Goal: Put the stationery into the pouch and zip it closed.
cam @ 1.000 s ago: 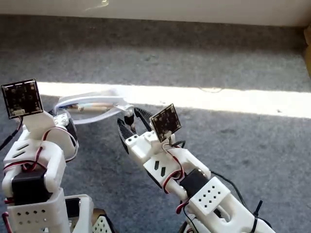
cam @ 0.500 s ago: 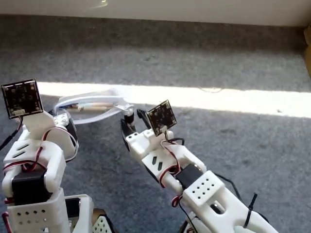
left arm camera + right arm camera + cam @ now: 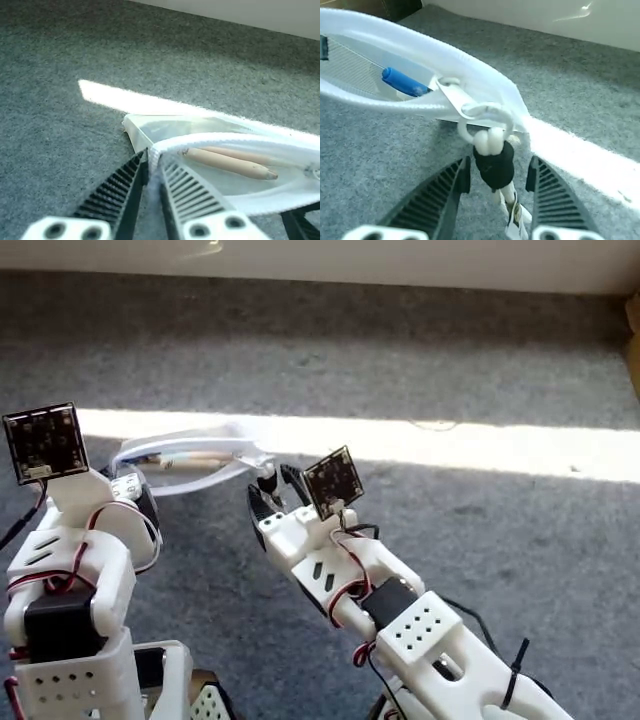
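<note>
A clear pouch (image 3: 185, 455) with a white zipper band lies open on the grey carpet, in front of both arms. In the left wrist view, two wooden pencils (image 3: 227, 162) rest inside the pouch (image 3: 165, 122). My left gripper (image 3: 154, 161) is shut on the zipper band at the pouch's near end. In the right wrist view, a blue pen (image 3: 402, 82) lies inside the pouch (image 3: 420, 50). The zipper pull's black toggle (image 3: 493, 165) hangs from a white ring. My right gripper (image 3: 498, 172) stands open around that toggle, its fingers not touching it. From above, the right gripper (image 3: 270, 490) sits at the pouch's right end.
A bright strip of sunlight (image 3: 450, 445) crosses the grey carpet (image 3: 400, 350) from left to right. A pale wall base (image 3: 400, 260) runs along the back. A brown object (image 3: 633, 330) shows at the far right edge.
The right gripper's fingers have stayed open at the zipper pull, and its wrist has shifted slightly left. The left arm and pouch have not moved.
</note>
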### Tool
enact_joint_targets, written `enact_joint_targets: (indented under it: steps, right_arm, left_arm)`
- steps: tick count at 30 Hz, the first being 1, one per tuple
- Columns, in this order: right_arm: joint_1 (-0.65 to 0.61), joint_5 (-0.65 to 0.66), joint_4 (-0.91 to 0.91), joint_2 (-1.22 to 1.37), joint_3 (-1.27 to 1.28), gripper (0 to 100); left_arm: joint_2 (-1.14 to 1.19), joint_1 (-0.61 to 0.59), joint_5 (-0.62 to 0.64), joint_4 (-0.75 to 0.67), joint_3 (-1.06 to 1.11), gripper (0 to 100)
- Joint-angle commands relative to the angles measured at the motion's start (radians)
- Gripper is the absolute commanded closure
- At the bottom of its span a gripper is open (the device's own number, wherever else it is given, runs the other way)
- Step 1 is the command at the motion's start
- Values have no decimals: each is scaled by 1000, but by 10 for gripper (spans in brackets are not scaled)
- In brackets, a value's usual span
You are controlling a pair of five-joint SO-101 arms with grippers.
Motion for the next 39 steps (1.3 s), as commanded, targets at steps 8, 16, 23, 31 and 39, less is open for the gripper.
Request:
enact_joint_targets:
  steps: [8,16,23,31,39]
  right_arm:
    - [12,87,-16,-127,-31,947]
    - [12,91,-16,-283,59,993]
    - [8,198,-15,-414,176,993]
    - [4,204,110,-481,219,993]
    - [-87,206,309,-618,223,993]
  left_arm:
    - [-15,-13,-11,-5,-8,993]
    - [-15,-13,-11,-5,-8,993]
    - [-15,-12,-12,-6,-8,992]
    - [-15,-8,-6,-28,5,825]
    - [-5,84,-5,-114,16,802]
